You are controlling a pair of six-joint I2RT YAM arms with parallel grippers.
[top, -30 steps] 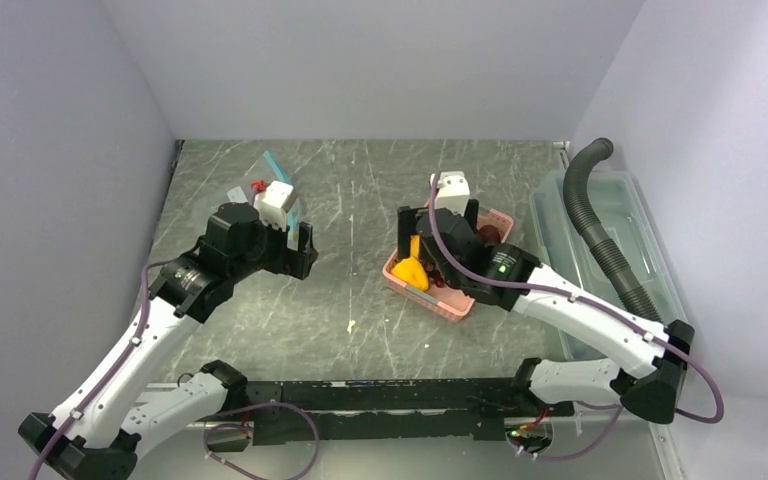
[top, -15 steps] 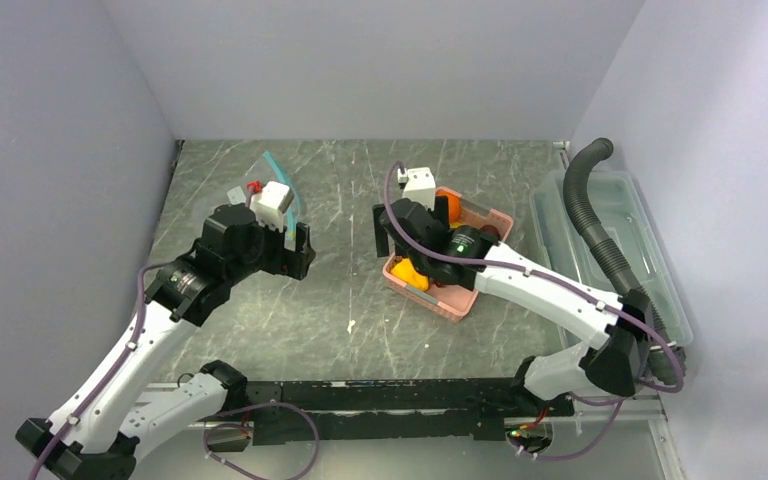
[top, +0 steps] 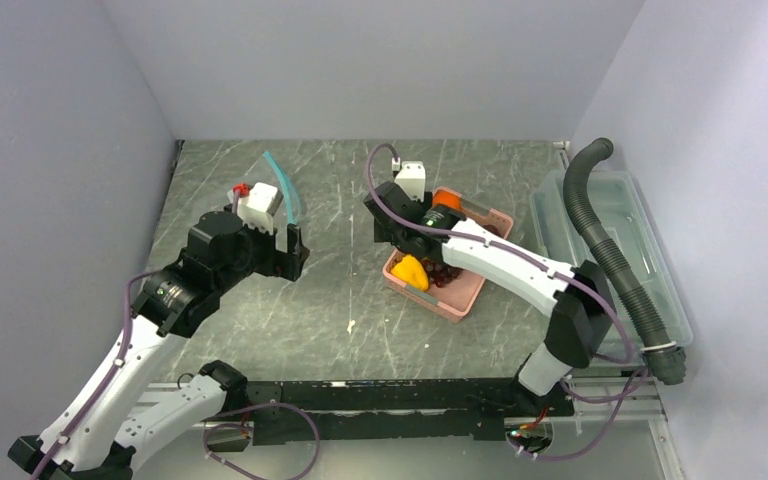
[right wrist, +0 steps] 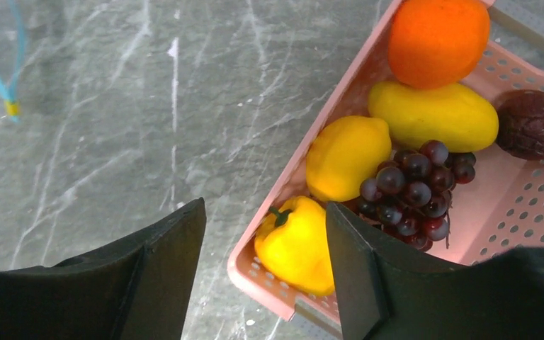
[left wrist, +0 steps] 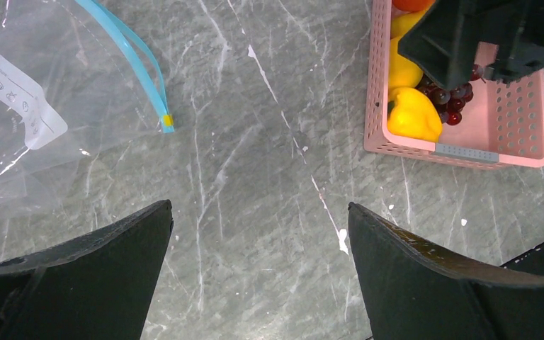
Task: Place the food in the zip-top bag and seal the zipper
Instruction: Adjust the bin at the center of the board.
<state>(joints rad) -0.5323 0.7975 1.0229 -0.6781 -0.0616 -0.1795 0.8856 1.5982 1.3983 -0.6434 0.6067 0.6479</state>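
My right gripper [right wrist: 264, 212] hangs over the left end of the pink basket [right wrist: 520, 227], its jaws apart and nothing clamped between them. The yellow pepper [right wrist: 294, 244] sits straight below that gap, in the basket's corner, stem tilted toward the rim. The rest of the food lies further into the basket beyond it: a lemon [right wrist: 347, 156], a long yellow fruit [right wrist: 432, 117], the orange [right wrist: 439, 39] and the grapes [right wrist: 407, 188] pressed against the lemon. My left gripper [left wrist: 260, 212] is spread wide and empty above bare table, between basket and zip-top bag [left wrist: 21, 156]. The bag lies flat off to its left, and the zipper [left wrist: 124, 46] runs on a slant, its yellow-tipped end pointing toward my left fingers. So I judge that the right arm is the nearer one for the food and the left for the bag's mouth, with basket and bag well apart. The bag carries a white label [left wrist: 21, 103] with small pictograms. I cannot read any words on it, and I see no brand on the basket.
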